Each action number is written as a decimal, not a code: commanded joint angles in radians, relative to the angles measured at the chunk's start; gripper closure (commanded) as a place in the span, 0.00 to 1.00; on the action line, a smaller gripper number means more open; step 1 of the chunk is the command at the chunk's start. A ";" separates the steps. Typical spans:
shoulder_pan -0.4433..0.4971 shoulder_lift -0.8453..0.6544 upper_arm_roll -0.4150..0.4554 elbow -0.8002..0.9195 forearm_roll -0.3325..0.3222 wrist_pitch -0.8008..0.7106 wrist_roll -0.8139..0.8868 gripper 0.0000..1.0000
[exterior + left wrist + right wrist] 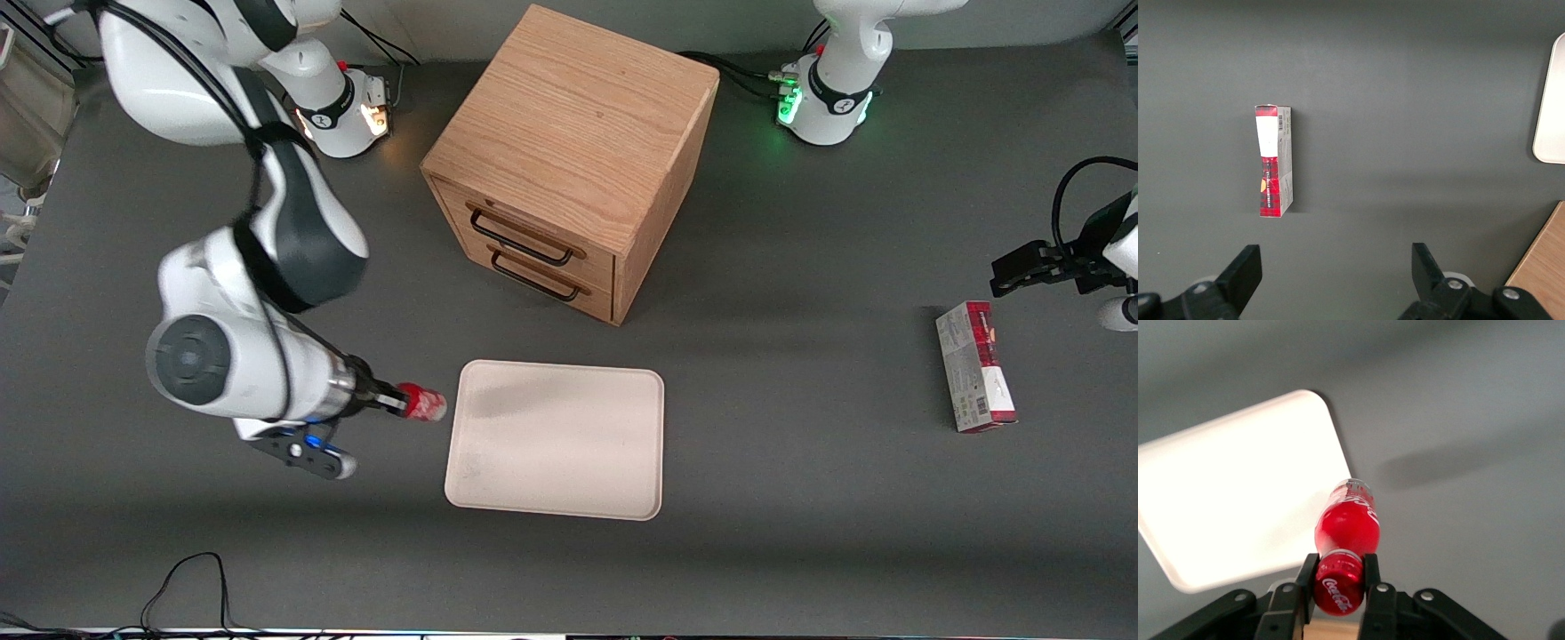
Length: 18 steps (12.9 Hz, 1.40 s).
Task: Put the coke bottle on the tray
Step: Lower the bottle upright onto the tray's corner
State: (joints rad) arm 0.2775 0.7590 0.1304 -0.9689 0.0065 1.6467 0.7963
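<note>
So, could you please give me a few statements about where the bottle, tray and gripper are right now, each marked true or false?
1. The gripper is shut on the coke bottle near its cap. True.
2. The coke bottle already rests on the tray. False: it is held beside the tray, toward the working arm's end of the table.
3. Nothing lies on the tray. True.
4. The wooden drawer cabinet has a drawer pulled open. False: both drawers look closed.
5. The red-and-grey carton lies on the tray. False: it lies on the table toward the parked arm's end.
</note>
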 commanded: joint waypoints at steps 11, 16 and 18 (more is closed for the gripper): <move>0.042 0.154 -0.008 0.067 -0.065 0.203 0.169 1.00; 0.043 0.154 -0.008 0.065 -0.069 0.203 0.169 0.11; 0.052 0.154 -0.006 0.065 -0.108 0.203 0.169 0.00</move>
State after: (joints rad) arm 0.3166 0.8989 0.1227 -0.9400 -0.0620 1.8506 0.9356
